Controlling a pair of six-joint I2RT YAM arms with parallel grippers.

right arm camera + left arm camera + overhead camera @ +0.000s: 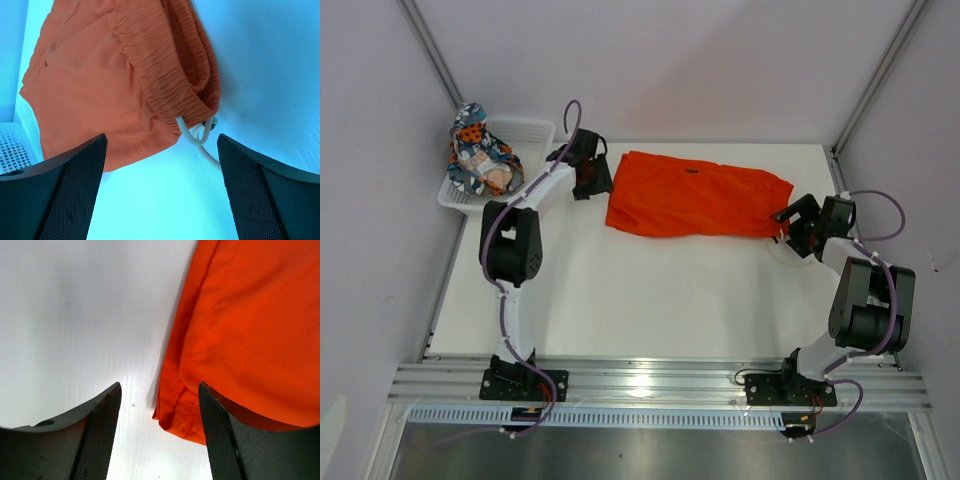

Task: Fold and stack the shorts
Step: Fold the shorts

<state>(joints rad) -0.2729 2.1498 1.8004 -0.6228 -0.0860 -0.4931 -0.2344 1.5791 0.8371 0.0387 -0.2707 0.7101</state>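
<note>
Orange shorts (pixel 698 195) lie flat at 12 o'clock on the worktop (pixel 620 300), printed shorts (pixel 480 155) bunched in the basket (pixel 542 130) at 10. Left gripper (pixel 159 390) hovers, jaws apart, at the hem (pixel 175 412); right gripper (pixel 162 137) likewise gaping at the waistband (pixel 170 60). Next I'd guess: pinch both ends, start the fold.

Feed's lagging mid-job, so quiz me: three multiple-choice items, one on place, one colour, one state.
1. The printed shorts are: A in the basket B on the floor C over an arm
2. The flat shorts on the table are: A navy B white C orange
3. The left pincer and right pincer are: A shut on cloth B open, empty C out of view
1A, bunched in the mesh basket; 2C, orange in every view; 3B, wrist views show both spread, gripping nothing.
</note>
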